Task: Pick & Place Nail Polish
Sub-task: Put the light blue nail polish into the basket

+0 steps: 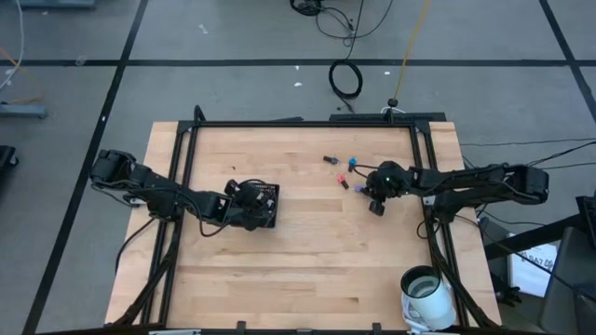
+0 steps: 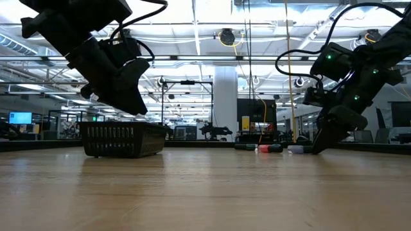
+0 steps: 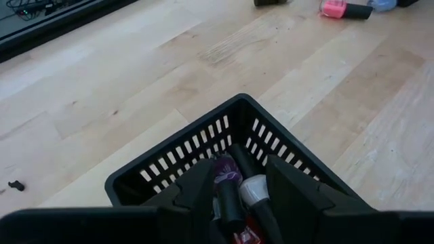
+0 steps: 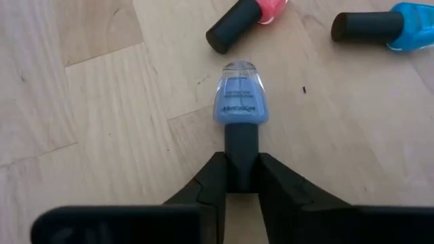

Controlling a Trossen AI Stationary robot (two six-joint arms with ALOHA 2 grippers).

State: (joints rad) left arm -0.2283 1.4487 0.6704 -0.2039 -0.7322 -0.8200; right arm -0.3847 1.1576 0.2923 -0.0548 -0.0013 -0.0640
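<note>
The black slotted tray (image 3: 169,163) stands on the table's left half and has several nail polish bottles (image 3: 228,175) lying in it. My left gripper (image 3: 241,165) hangs just above the tray (image 2: 122,140), open, with nothing between its fingers. On the right half, a light blue bottle (image 4: 241,102) lies on its side with my right gripper (image 4: 241,159) shut on it. A pink bottle (image 4: 251,13) and a bright blue one (image 4: 383,22) lie just beyond it, each on its side. A dark bottle (image 1: 331,159) lies farther left. My right gripper pinches the light blue bottle's dark cap (image 4: 241,139) between its two fingers. The fingers slant down from the table's right side and lie along the bottle. The bottle lies flat on the table, its body pointing away from the gripper.
A white cup (image 1: 426,296) stands at the near right corner. The table's black frame rails (image 1: 424,158) run along its left, far and right sides. Bare wood lies between the tray and the loose bottles.
</note>
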